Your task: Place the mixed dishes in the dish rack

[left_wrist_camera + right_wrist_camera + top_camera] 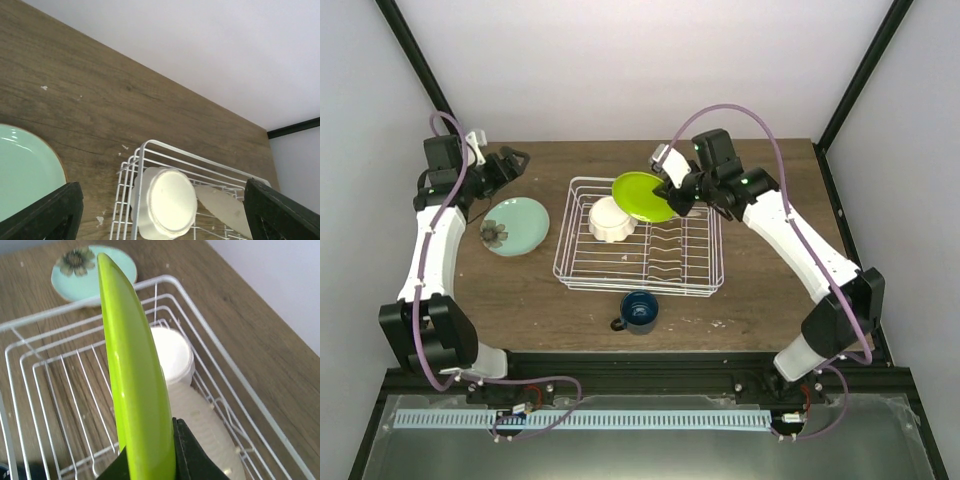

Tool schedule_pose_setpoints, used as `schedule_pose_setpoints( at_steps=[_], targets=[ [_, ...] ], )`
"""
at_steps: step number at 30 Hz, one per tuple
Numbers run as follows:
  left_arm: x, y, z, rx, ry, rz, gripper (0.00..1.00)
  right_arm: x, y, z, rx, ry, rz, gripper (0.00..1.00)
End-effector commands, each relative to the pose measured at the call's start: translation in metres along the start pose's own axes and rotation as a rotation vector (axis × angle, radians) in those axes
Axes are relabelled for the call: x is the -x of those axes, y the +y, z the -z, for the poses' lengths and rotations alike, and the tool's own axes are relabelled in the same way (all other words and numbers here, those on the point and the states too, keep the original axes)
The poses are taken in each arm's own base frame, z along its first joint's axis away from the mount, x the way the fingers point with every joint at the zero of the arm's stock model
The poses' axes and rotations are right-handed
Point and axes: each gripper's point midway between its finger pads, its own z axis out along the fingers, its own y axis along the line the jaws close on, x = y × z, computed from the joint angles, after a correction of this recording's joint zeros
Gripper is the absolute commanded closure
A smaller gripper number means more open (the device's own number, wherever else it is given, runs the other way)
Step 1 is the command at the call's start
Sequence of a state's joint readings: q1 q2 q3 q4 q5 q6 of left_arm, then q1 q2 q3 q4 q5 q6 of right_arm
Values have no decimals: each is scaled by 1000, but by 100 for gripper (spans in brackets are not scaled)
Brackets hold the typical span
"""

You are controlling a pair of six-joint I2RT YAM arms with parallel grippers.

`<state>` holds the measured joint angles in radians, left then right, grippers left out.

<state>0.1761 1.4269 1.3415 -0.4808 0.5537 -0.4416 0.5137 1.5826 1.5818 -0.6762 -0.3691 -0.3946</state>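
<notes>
Over the far right part of the white wire dish rack [638,262], the right gripper [677,193] is clamped on the lime-green dish [642,196], one finger on each face near its rim. The right wrist view shows the dish held on edge, tilted, above the rack's wires; whether its lower edge touches them I cannot tell.

Inside the rack, at the far left, the cream scalloped-rim bowl [610,219] lies tipped, its base turned toward the left wrist camera. Just beside it to the right rests a flat cream plate [222,207], mostly hidden under the lime-green dish in the top view.

On the wooden table [530,300], left of the rack and apart from it, the pale mint-green plate [515,226] lies flat, a dark flower printed on it. The dark blue mug [640,311] stands upright on the table just in front of the rack's near side, handle pointing left.

At the far left of the table, beyond the mint-green plate, the left gripper [508,164] hangs with its fingers [60,212] spread wide apart, holding nothing
</notes>
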Motion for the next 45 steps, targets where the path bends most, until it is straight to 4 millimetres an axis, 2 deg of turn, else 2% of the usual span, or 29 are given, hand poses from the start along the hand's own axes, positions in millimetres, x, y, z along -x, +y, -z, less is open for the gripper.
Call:
schedule_pose_setpoints(
  at_steps=[1,8,12,15,18,21,24,26,37,45],
  targets=[
    [1,9,-8,22,-1,1,10,-28,9,8,-47,95,109,99],
    [-1,18,-13,53,3,5,4,-58,20,4,-78,185,175,99],
    [-3,20,-13,54,9,7,4,-78,8,-3,-155,261,205,99],
    [-4,20,-13,54,10,9,4,-85,-4,-6,-217,293,220,99],
    [-5,20,-13,55,12,11,4,-91,-24,-6,-319,340,270,99],
    [-5,20,-13,54,14,12,4,-84,-42,-3,-403,354,314,99],
    [-6,20,-14,53,20,13,4,-72,-51,0,-426,326,327,99],
    [-5,20,-14,53,20,12,4,-71,-54,-1,-433,328,341,99],
    [-7,22,-15,56,24,13,4,-71,-55,-5,-438,320,391,99],
    [-7,24,-17,60,27,14,4,-83,-42,-16,-395,285,462,99]
  ],
)
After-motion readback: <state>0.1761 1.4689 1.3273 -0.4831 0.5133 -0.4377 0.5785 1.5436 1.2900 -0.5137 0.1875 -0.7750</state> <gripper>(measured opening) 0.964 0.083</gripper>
